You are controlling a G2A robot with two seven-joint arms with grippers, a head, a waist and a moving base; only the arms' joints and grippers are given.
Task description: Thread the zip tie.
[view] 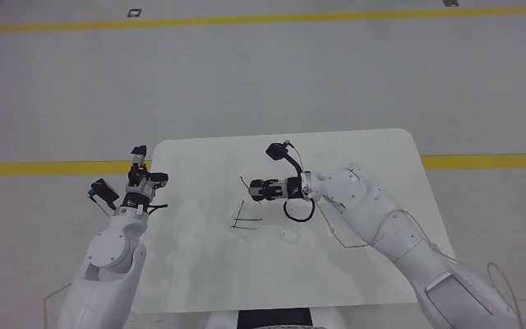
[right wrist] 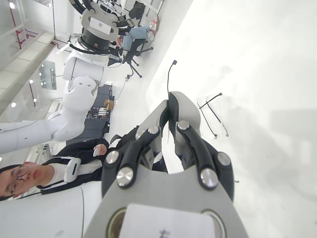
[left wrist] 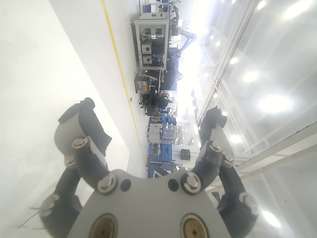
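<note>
Top view: white desk (view: 370, 164) sits centre frame, an arm on each side.

Right gripper (view: 256, 190) is over the middle of the desk, pointing toward the left of the frame. Its fingers are pressed together on a black zip tie (view: 244, 181). In the right wrist view the same gripper (right wrist: 171, 100) is clamped on the zip tie (right wrist: 168, 80) with no gap between the pads. The strap sticks out past the fingertips, bends slightly and ends in its small square head. A short bit of strap also shows behind the pads, toward the palm. The held tie is up off the desk surface.

Loose zip ties (view: 246, 220) lie flat on the desk just below and left of the right gripper in the top view, crossing each other. The right wrist view shows three black ties there (right wrist: 210, 116). They are near the right gripper, not touching it.

Left gripper (view: 144, 169) is at the desk's left edge, mid-left of the top view, well apart from the ties. In the left wrist view its (left wrist: 148, 117) fingers are spread wide with nothing between them.
</note>
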